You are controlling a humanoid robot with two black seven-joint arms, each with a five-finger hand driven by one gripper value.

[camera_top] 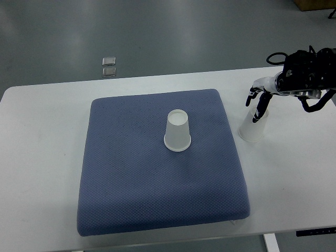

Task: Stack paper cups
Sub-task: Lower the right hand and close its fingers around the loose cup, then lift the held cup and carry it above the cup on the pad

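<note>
One white paper cup (177,130) stands upside down near the middle of the blue cushion (131,173). A second white paper cup (252,127) stands upside down on the white table just right of the cushion. My right hand (259,101) comes in from the right edge and sits over the top of that second cup, with dark fingers (258,111) open at its upper part. The left arm is out of view.
The white table (42,157) carries the cushion. Two small metal floor plates (109,66) lie on the grey floor beyond the table's far edge. A brown box corner (314,4) shows at the top right.
</note>
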